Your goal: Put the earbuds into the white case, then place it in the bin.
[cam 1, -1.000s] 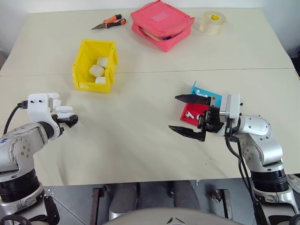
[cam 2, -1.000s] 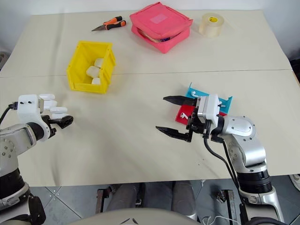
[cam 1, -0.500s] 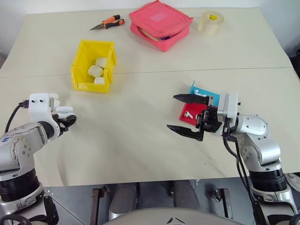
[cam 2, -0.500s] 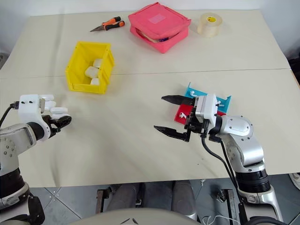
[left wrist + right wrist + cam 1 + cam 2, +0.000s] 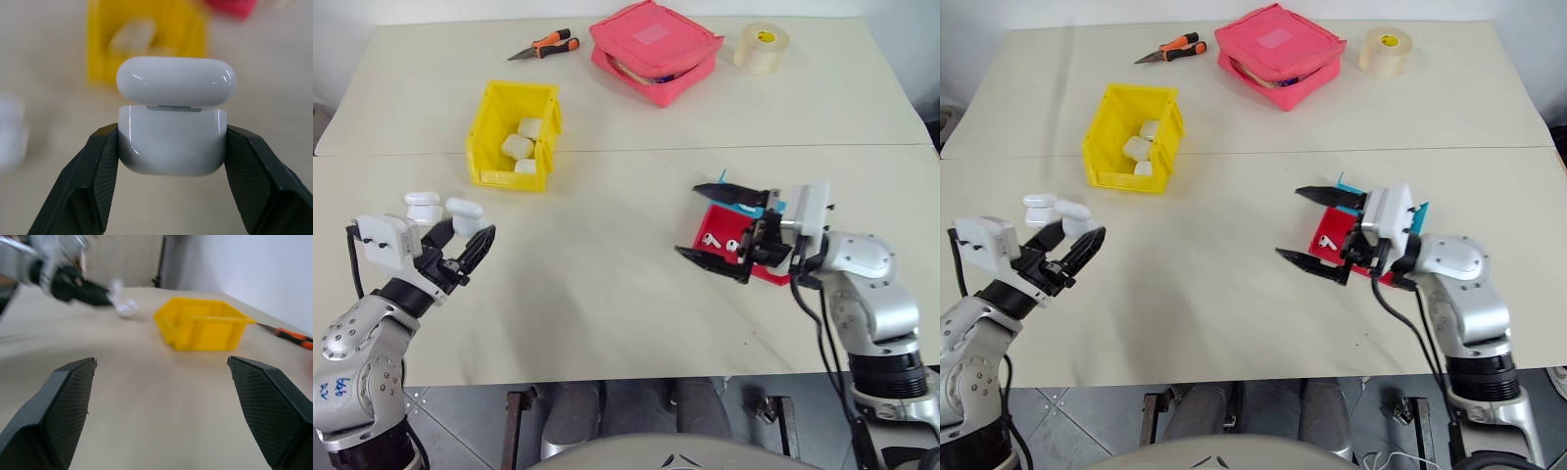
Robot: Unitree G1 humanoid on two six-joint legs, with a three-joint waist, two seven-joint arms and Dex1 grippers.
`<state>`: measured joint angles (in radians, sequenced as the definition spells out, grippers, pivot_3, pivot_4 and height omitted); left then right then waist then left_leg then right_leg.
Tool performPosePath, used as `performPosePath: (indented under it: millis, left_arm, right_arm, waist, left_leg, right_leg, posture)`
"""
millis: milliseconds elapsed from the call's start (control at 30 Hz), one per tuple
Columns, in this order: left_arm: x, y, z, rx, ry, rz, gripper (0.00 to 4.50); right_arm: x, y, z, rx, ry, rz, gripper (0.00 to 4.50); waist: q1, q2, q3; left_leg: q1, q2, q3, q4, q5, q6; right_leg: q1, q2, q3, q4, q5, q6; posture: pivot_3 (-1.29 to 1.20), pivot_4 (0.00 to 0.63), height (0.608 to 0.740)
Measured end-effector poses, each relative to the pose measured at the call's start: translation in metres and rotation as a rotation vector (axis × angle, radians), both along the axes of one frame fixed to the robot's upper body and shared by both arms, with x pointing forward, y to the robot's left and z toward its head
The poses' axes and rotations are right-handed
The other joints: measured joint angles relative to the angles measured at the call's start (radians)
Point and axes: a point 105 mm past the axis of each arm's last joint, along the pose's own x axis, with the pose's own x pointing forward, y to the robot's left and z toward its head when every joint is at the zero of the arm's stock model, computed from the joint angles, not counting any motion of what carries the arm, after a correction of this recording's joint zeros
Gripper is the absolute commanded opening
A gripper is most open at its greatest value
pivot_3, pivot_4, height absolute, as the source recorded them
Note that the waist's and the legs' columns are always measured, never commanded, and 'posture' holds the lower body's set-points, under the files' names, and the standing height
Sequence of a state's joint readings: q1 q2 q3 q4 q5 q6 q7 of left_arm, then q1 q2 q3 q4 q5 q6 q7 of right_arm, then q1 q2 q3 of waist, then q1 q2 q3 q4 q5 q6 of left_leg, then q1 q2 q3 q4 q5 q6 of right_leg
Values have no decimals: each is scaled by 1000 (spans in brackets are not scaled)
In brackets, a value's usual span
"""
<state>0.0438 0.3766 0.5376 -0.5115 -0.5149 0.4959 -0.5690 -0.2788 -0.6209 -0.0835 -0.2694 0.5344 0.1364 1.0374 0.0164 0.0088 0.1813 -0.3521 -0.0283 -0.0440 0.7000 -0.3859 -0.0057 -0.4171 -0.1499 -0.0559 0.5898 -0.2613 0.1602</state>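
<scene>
My left gripper (image 5: 470, 231) is shut on a white case (image 5: 172, 142), its fingers (image 5: 93, 181) pressing the body's two sides. The case's lid (image 5: 176, 81) is ajar, and I hold it above the table at the near left. The yellow bin (image 5: 482, 125) stands farther back with three white cases inside. My right gripper (image 5: 690, 220) hangs open over the near edge of a red-and-blue tray (image 5: 717, 220). Two earbuds (image 5: 710, 238) lie on the tray's red part. The right wrist view shows its fingers (image 5: 63, 406) wide apart and facing the bin (image 5: 205, 325).
Another white case (image 5: 423, 203) lies just behind my left gripper. At the far edge are orange-handled pliers (image 5: 540, 46), a pink zip pouch (image 5: 654, 49) and a tape roll (image 5: 762, 46). A seam crosses the table behind the tray.
My left gripper has shut on the white case, lifted it and tipped up towards level. The right gripper, still open, has shifted a little to the right over the tray.
</scene>
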Motion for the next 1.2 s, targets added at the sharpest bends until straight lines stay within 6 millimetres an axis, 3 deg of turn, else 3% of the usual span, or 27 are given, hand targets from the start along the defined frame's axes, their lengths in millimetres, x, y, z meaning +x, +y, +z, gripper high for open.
performPosePath:
  millis: [300, 467, 667, 800, 933, 1000, 1200]
  left_arm:
    - [7, -114, 3, -122, -205, -599, 2790]
    - [13, -162, -3, -182, -277, -814, 2790]
    - [13, -203, 0, -250, -339, -999, 2790]
    - [3, -210, 1, -248, -375, -1094, 2790]
    - [2, -211, -4, -249, -369, -1115, 2790]
    - [2, -210, -4, -244, -368, -1115, 2790]
    - [1, -204, -11, -225, -342, -1096, 2790]
  right_arm:
    - [-18, -44, -10, -102, 19, -190, 4500]
    - [-36, -77, -19, -132, 55, -362, 4500]
    - [-65, -119, -35, -186, 149, -543, 4500]
    - [-78, -132, -44, -211, 205, -596, 4500]
    - [-79, -131, -46, -235, 242, -592, 4500]
    - [-75, -125, -44, -258, 260, -568, 4500]
    - [-45, -76, -36, -402, 372, -408, 4500]
  waist:
    - [11, 0, 0]
    - [11, 0, 0]
    - [12, 0, 0]
    - [5, 0, 0]
    - [9, 1, 0]
    - [8, 1, -1]
    - [14, 1, -1]
  left_leg:
    - [0, -2, 5, 0, 0, 2]
    - [0, -2, 6, 0, 0, 3]
    - [1, -2, 7, 0, 0, 4]
    - [2, -1, 9, 0, 0, 5]
    - [2, -1, 8, 0, 0, 5]
    - [2, -1, 9, 1, 0, 5]
    - [1, 1, 6, 1, 0, 5]
  right_leg:
    - [3, 0, -3, -1, 0, 1]
    - [4, 0, -3, -1, 1, 1]
    - [5, 0, -3, -3, 1, 3]
    - [5, 0, -2, -3, 2, 3]
    - [6, 0, -2, -3, 1, 3]
    - [6, 0, -1, -3, 2, 3]
    - [5, 1, -4, -4, 1, 3]
  posture:
    - [0, 150, 740]
    - [0, 150, 740]
    - [0, 150, 740]
    - [0, 150, 740]
    - [0, 150, 740]
    - [0, 150, 740]
    - [0, 150, 740]
